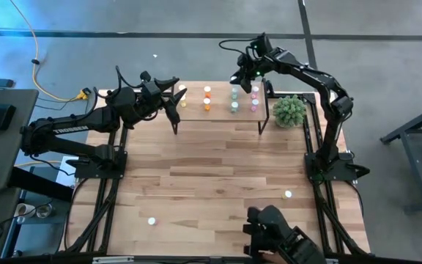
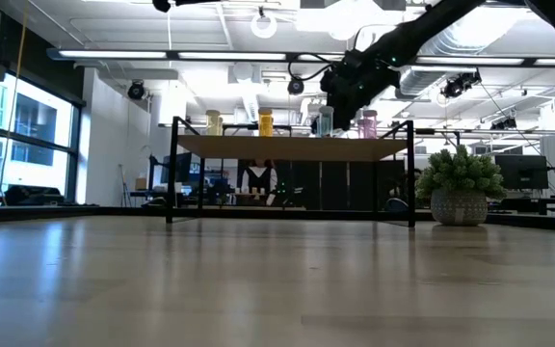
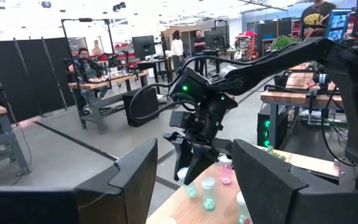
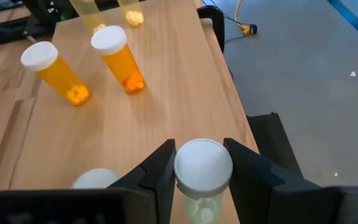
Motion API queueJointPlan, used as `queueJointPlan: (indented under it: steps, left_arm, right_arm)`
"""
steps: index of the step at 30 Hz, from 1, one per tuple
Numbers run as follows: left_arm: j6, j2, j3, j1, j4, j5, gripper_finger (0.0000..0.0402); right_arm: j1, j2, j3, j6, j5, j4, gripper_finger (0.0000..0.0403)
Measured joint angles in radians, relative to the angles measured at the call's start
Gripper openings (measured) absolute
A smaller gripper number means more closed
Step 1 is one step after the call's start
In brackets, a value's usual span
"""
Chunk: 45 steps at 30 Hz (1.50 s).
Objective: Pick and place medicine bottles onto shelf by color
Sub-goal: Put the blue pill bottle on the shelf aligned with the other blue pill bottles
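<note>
Currently my right gripper [image 4: 202, 171] clamps a green bottle [image 4: 202, 167] by its white cap, upright on the shelf [image 1: 222, 110]. Beside it stand the orange bottles [image 4: 122, 59]. My left gripper [image 1: 173, 99] hovers open at the shelf's far end.

You are looking at a shelf [image 4: 160, 87] of pale, matt wood with fine straight grain, carried on thin black metal legs. The orange bottles [image 4: 124, 62] are showing as smooth, glossy translucent plastic under matt white plastic caps. The right gripper [image 4: 196, 171] fingers [image 4: 160, 171] are reading as dark, matt plastic. The tabletop [image 1: 218, 183] is showing pale wooden planks with a soft sheen.
</note>
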Motion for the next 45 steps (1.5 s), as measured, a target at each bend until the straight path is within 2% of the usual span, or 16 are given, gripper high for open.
queueJointPlan:
  steps: [7, 20, 31, 45]
  left_arm:
    - [-0.001, 0.000, 0.000, 0.000, 0.000, 0.000, 0.0196]
    - [0.000, 0.000, 0.000, 0.000, 0.000, 0.000, 0.0196]
    - [0.000, 0.000, 0.000, 0.000, 0.000, 0.000, 0.0196]
    - [0.000, 0.000, 0.000, 0.000, -0.017, 0.000, 0.0196]
  right_arm:
    - [0.035, 0.000, 0.000, -0.002, 0.090, 0.023, 0.0116]
    - [0.036, 0.000, 0.000, -0.003, 0.095, 0.016, 0.0118]
    - [0.038, -0.001, 0.000, -0.010, 0.143, -0.004, 0.0119]
    - [0.038, -0.001, 0.000, -0.009, 0.122, -0.014, 0.0107]
